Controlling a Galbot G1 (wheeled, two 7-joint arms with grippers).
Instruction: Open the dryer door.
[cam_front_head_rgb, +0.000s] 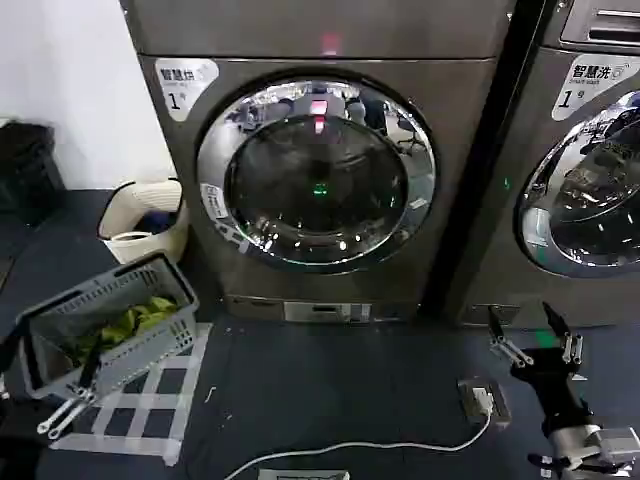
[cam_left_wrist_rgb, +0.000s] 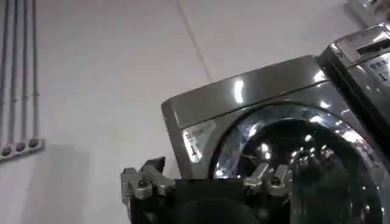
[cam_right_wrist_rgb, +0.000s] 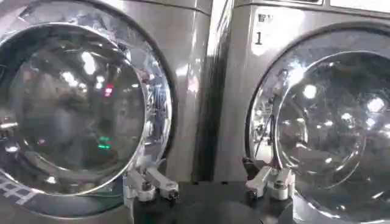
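The dryer (cam_front_head_rgb: 320, 45) is a dark grey-bronze front-loader with a white "1" label and a small red light. It fills the upper middle of the head view. The dryer door (cam_front_head_rgb: 315, 170) is a round porthole with a wide chrome ring around dark glass, and it lies shut against the front. In the right wrist view the dryer door (cam_right_wrist_rgb: 73, 109) faces the camera, and the left wrist view catches its chrome ring (cam_left_wrist_rgb: 244, 131). My right gripper (cam_front_head_rgb: 520, 318) (cam_right_wrist_rgb: 195, 167) is open, raised at about door height in front of the gap between the two machines, touching nothing. My left gripper (cam_front_head_rgb: 55, 375) (cam_left_wrist_rgb: 210, 173) is open at the lower left by the basket.
A second machine (cam_front_head_rgb: 580, 170) with a like chrome door stands close on the right. A grey basket (cam_front_head_rgb: 110, 325) of green cloth and a white bin (cam_front_head_rgb: 140, 215) sit left of the dryer. A small adapter box (cam_front_head_rgb: 483, 400) and a white cable (cam_front_head_rgb: 370, 447) lie on the dark floor.
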